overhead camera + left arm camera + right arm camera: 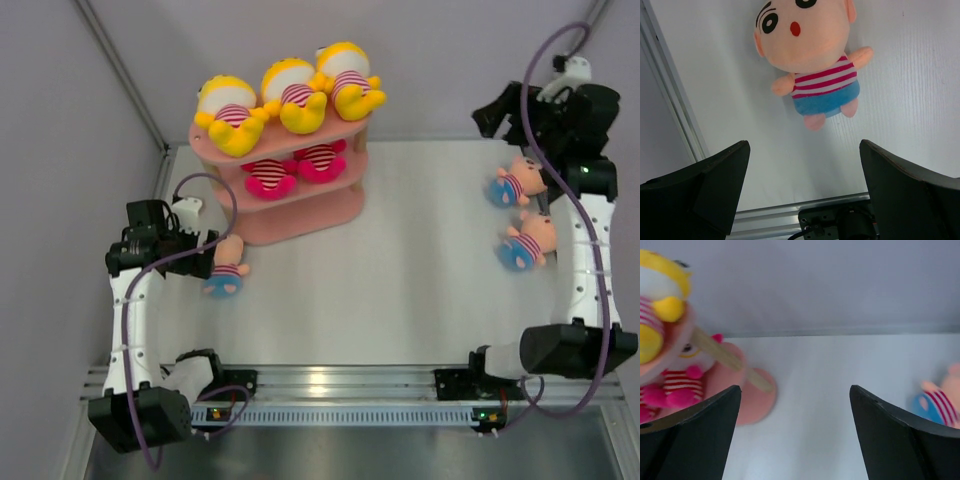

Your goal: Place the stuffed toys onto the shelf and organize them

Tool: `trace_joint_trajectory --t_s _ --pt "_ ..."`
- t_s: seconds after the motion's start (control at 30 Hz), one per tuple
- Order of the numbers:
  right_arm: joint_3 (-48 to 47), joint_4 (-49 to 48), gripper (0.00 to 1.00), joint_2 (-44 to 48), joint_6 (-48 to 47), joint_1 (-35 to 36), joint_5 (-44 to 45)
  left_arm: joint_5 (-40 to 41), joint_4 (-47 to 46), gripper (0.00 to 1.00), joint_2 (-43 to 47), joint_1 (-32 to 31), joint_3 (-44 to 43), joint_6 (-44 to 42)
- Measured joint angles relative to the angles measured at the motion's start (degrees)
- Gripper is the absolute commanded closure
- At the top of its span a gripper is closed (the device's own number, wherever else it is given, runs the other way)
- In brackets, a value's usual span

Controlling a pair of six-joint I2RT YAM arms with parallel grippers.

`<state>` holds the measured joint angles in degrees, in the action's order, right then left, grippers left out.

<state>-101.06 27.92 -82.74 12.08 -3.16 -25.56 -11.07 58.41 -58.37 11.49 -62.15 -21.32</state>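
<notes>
Just beyond left end effector (804, 145) (spread wide), doll (817, 75).

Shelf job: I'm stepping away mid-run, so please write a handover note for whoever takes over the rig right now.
Hands: left hand open, empty, by one blue-bottomed doll on the table near the shelf. The right hand is open, empty, far right, near two more blue-bottomed dolls.
Done: three yellow dolls on the top tier, two pink-bottomed dolls on the middle tier.
Left: shelve the three blue-bottomed ones; the bottom tier looks free.
</notes>
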Motion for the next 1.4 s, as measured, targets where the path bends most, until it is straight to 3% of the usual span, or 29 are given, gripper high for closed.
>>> trace_joint_trajectory --t_s 0.17,0.47,0.8,1.1,1.3,1.4 --pt "20.04 -3.58 0.11 9.86 4.15 -12.02 10.69 0.02 0.04 0.03 0.02 0.0 0.5 -0.09" --pt "45.88 -6.86 0.1 10.64 8.76 -16.57 26.53 0.44 0.04 0.03 0.39 0.0 0.87 -0.96" --pt "46.42 -12.0 0.11 7.72 10.27 -17.55 33.51 1.29 0.04 0.03 0.28 0.0 1.84 -1.38" --pt "58.07 -13.97 0.04 12.9 15.58 -18.01 44.26 1.46 0.11 0.04 -1.84 0.0 1.86 -1.4" --pt "59.3 -17.68 0.12 4.87 17.62 -18.67 44.0 1.25 0.11 0.04 -1.92 0.0 1.86 -1.44" --pt "58.95 -19.32 0.21 0.22 17.49 -18.88 41.51 1.2 0.11 0.04 -1.92 0.0 1.86 -1.46"
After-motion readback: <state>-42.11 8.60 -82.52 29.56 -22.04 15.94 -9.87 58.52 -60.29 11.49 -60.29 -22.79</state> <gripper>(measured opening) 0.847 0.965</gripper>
